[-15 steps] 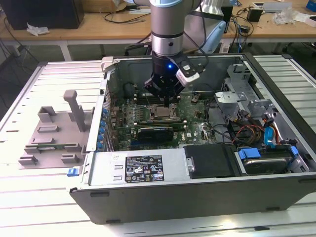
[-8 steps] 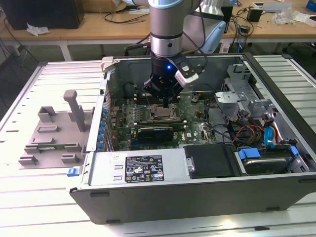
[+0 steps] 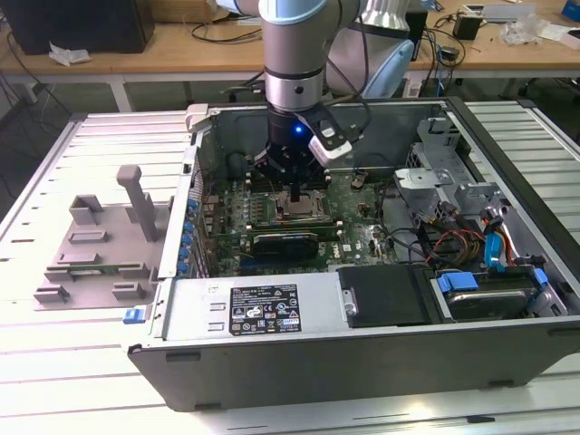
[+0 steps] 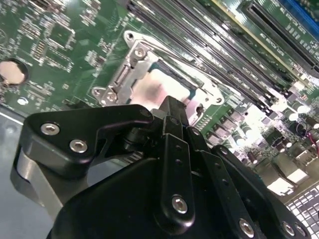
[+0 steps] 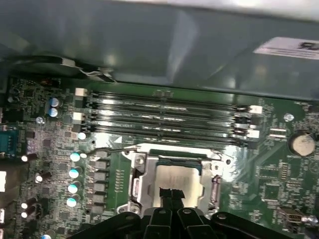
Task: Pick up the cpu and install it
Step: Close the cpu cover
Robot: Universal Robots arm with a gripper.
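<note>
We are looking at a ribbed metal bench (image 3: 54, 381) carrying an open computer case (image 3: 272, 362). The case is lying on its side, which we judge is so the board faces up for reaching from above. The arm (image 3: 292, 54) is standing straight down into it. The green motherboard (image 5: 279, 179), glossy and crowded with small parts, is lying flat on the case floor. Long dark memory slots (image 5: 164, 112) are running beside the socket (image 5: 135, 185).

The black, bolted hand (image 5: 169, 193) is hanging right over that socket. Its tips are drawn narrow together and gripping nothing that we can see; whether they are touching the chip we cannot tell. The socket's frame of bright stamped steel is lying around the cpu (image 5: 174, 177). The cpu, a flat square with a dull silver top, is sitting level inside the socket, so we are judging it as already placed.
</note>
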